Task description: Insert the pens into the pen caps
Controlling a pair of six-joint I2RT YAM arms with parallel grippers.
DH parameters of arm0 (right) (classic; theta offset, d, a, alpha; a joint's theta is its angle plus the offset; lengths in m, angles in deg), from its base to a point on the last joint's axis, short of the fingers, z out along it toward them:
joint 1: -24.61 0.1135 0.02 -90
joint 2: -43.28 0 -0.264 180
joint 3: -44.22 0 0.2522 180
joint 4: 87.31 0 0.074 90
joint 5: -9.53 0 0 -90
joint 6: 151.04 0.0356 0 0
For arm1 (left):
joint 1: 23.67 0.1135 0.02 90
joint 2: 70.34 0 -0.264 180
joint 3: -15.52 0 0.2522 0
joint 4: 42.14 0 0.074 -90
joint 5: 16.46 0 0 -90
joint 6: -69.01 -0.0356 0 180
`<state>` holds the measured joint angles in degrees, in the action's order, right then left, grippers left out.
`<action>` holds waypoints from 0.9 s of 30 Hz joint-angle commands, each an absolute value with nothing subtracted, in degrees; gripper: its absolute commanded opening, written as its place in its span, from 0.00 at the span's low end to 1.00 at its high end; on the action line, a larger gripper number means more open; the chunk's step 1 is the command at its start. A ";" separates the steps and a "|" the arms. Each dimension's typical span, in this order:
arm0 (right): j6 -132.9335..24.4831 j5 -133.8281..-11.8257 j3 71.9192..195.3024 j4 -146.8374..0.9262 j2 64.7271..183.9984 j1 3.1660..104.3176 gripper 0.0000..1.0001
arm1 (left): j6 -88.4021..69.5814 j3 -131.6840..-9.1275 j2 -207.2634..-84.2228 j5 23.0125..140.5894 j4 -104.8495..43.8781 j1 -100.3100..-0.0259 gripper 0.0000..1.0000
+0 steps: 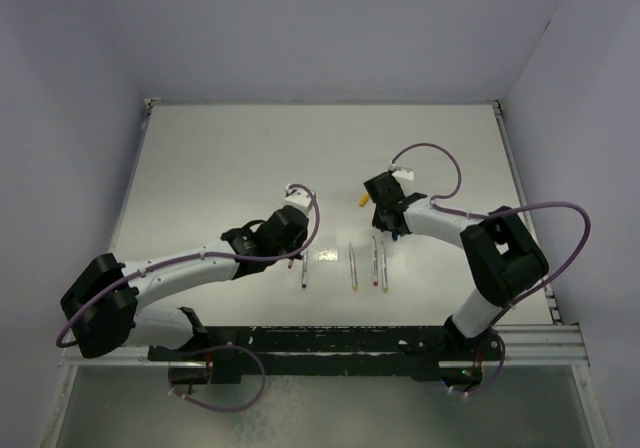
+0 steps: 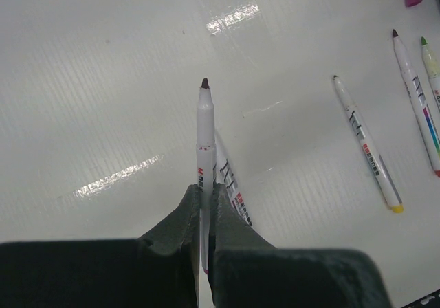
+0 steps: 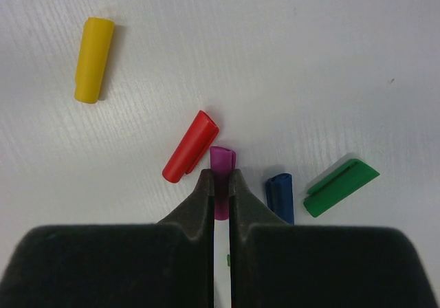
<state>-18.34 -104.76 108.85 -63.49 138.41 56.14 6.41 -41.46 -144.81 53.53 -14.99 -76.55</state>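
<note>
My left gripper (image 2: 205, 188) is shut on a silver-grey pen (image 2: 205, 136), dark tip pointing away, held well above the table. A second pen (image 2: 232, 188) lies under it. Three more pens (image 2: 364, 146) (image 2: 416, 95) (image 2: 432, 64) lie to the right, and show in the top view near the front middle (image 1: 375, 263). My right gripper (image 3: 221, 174) is shut on the purple cap (image 3: 222, 160), which is at table level. Around it lie the red cap (image 3: 190, 146), blue cap (image 3: 280, 196), green cap (image 3: 341, 187) and yellow cap (image 3: 93, 59). In the top view the left gripper (image 1: 290, 230) and right gripper (image 1: 385, 208) are apart.
The white table (image 1: 220, 168) is walled at the back and sides. Purple cables (image 1: 540, 213) loop off both arms. A black rail (image 1: 330, 343) runs along the near edge.
</note>
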 commanded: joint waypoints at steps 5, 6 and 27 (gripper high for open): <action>-25.44 -104.52 111.65 -60.85 130.71 56.30 0.00 | 4.69 -44.58 -144.55 53.16 -17.47 -76.20 0.00; -26.21 -104.62 111.95 -61.41 129.27 56.34 0.00 | 4.37 -44.35 -144.18 53.69 -18.61 -76.18 0.00; -39.74 -92.93 93.00 -99.73 99.96 56.39 0.00 | 2.02 -48.23 -149.00 75.95 -41.82 -76.21 0.00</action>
